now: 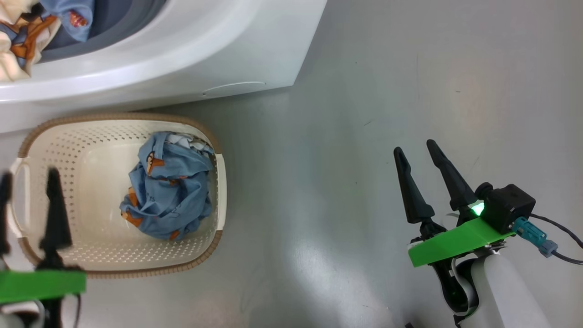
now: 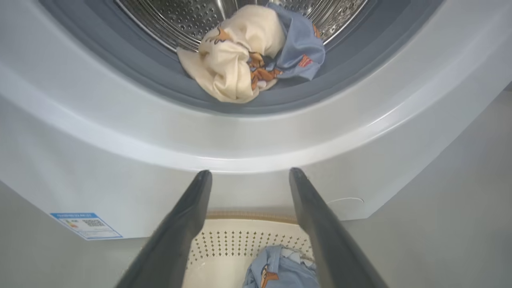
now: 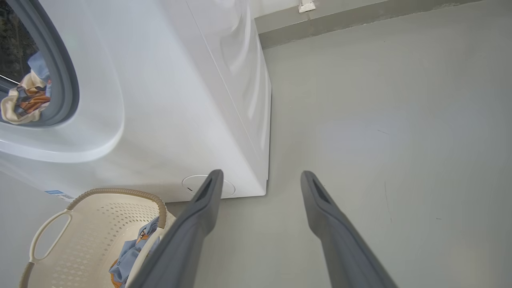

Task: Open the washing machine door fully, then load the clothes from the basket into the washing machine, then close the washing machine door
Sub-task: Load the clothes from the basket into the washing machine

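1. The washing machine (image 1: 182,54) stands at the far left with its mouth uncovered. A cream-and-blue bundle of clothes (image 2: 248,56) lies at the drum's lip, partly on the grey-blue rubber ring (image 2: 140,64).
2. The basket (image 1: 68,141) sits on the floor (image 1: 410,68) just in front of the machine, holding one crumpled blue garment (image 1: 168,191) (toward its right side).
3. The left gripper (image 1: 29,173) hovers over the basket's left part, fingers spread, holding nothing.
4. The right gripper (image 1: 414,146) hangs over bare floor, well right of the basket, fingers parted and empty.

grey floor (image 1: 346,182), faint scuff marks; darker skirting strip (image 3: 360,20) along far wall; small white fitting (image 3: 307,6) above it
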Controlling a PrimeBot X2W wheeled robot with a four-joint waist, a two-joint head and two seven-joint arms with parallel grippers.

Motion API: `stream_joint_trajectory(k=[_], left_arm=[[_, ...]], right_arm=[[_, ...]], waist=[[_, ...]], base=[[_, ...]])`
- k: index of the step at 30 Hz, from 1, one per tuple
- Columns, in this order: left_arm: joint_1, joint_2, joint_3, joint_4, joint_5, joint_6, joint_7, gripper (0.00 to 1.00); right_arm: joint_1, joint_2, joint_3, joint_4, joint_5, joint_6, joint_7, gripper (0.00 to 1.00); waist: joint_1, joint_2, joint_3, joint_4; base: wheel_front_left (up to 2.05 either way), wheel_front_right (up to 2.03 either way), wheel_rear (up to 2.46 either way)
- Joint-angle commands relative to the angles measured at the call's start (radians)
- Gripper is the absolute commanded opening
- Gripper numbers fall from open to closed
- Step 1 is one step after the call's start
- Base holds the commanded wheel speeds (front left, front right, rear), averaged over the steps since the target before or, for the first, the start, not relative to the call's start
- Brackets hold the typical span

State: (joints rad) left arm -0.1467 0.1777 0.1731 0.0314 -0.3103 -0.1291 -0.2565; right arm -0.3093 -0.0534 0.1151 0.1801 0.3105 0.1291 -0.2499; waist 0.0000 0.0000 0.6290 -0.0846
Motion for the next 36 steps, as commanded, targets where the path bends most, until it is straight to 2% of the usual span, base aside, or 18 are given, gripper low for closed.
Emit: stream_joint_trajectory(k=[1, 8, 21, 28, 36], left_arm=[[-0.033, 0.042, 0.031, -0.039, 0.001, -0.002, -0.005, 1.0], [-0.156, 0.109, 0.003, -0.035, -0.03, -0.002, 0.011, 1.0], [-0.391, 0.195, -0.076, 0.051, -0.031, 0.003, 0.254, 1.0], [-0.48, 0.199, -0.095, 0.106, -0.061, 0.012, 0.363, 1.0], [-0.573, 0.172, -0.117, 0.152, -0.108, 0.021, 0.454, 1.0]], right_arm=[[0.006, 0.003, 0.027, -0.015, 0.007, 0.002, -0.012, 1.0], [0.004, 0.003, 0.033, -0.013, 0.018, 0.002, -0.012, 1.0], [0.007, 0.003, 0.043, -0.011, 0.037, 0.002, -0.012, 1.0], [0.016, 0.003, 0.038, -0.011, 0.037, 0.002, -0.012, 1.0], [0.017, 0.003, 0.041, -0.006, 0.041, 0.002, -0.012, 1.0]], waist=[[0.0, 0.0, -0.002, -0.001], [0.0, 0.0, -0.008, -0.011], [0.0, 0.0, -0.014, -0.036], [0.0, 0.0, -0.017, -0.036], [0.0, 0.0, -0.02, -0.03]], base=[[0.0, 0.0, 0.0], [0.0, 0.0, 0.0], [0.0, 0.0, 0.0], [0.0, 0.0, 0.0], [0.0, 0.0, 0.0]])
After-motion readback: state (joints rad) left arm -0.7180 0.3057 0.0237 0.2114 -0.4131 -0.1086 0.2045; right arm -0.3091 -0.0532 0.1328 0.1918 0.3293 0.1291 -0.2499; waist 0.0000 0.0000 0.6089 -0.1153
